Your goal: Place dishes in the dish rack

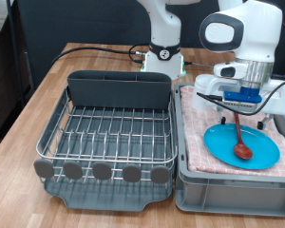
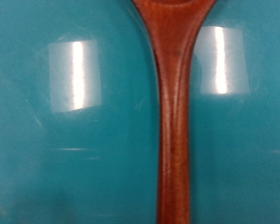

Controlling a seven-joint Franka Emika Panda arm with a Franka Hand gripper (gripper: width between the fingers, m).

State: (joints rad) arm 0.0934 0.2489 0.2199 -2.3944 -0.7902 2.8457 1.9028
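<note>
The reddish-brown wooden spoon [image 1: 237,134] lies with its bowl on the bright-blue plate [image 1: 260,150] and its handle running toward my gripper [image 1: 231,106]. The gripper hangs above the plate at the exterior view's right and is open at the handle. In the wrist view the spoon handle [image 2: 175,121] runs down the middle with the blue plate [image 2: 56,140] filling the background; no fingers show there. The dish rack [image 1: 47,142] sits at the exterior view's left, its wire grid [image 1: 109,128] bare. The white mug is out of view.
The plate lies on a pink checkered cloth [image 1: 194,123] over a grey crate [image 1: 228,188], right beside the rack. The rack's tall cutlery compartment [image 1: 119,90] is at its far end. The robot base [image 1: 163,47] stands behind, on a wooden table [image 1: 28,104].
</note>
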